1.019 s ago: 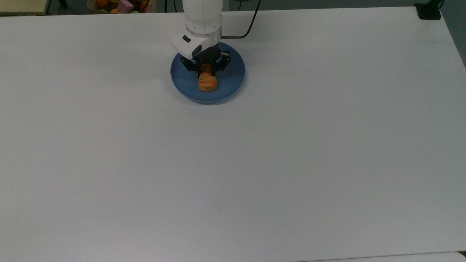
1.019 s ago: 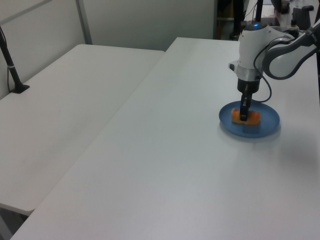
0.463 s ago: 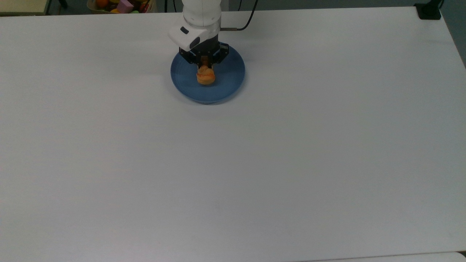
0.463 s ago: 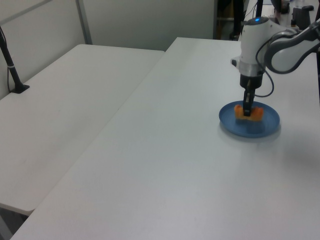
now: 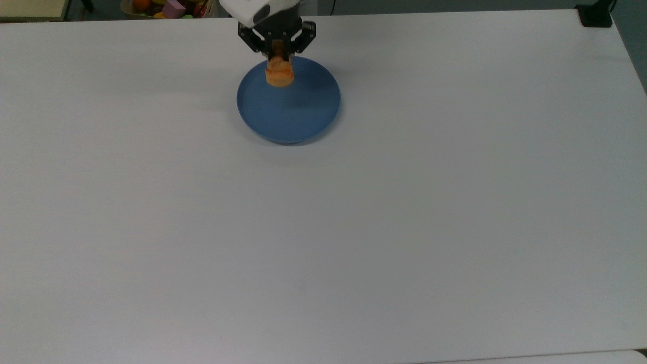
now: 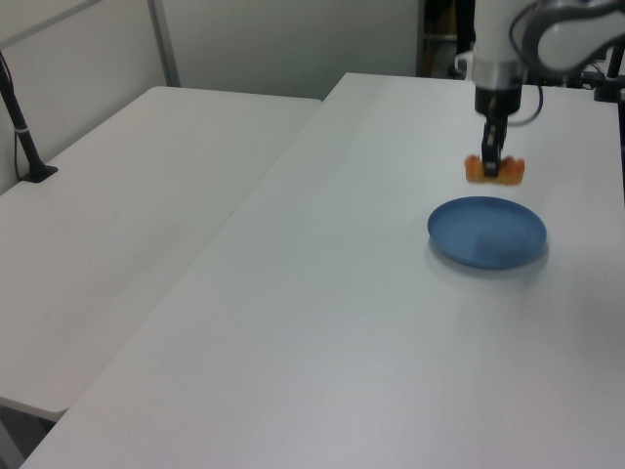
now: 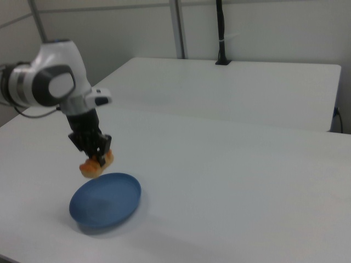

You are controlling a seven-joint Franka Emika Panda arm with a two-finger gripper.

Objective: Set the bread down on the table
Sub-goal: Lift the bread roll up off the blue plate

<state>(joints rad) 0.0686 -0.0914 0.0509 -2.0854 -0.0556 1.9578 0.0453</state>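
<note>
The golden-orange bread (image 5: 279,75) (image 6: 494,169) (image 7: 95,165) hangs in the air, held by my gripper (image 5: 278,59) (image 6: 493,164) (image 7: 98,159), which is shut on it from above. It is lifted clear of the round blue plate (image 5: 303,116) (image 6: 486,233) (image 7: 104,205), above the plate's far rim in the top view. The plate holds nothing. The white table (image 5: 323,227) (image 6: 322,322) (image 7: 236,181) spreads wide on all sides of the plate.
A box of colourful toys (image 5: 169,7) sits beyond the table's far edge in the top view. A second white table (image 6: 117,215) (image 7: 230,87) adjoins mine. A black post base (image 5: 595,15) stands at the top view's far right corner.
My gripper has risen with the bread, lifting it off the blue plate. In the top view it shifted toward the plate's far rim.
</note>
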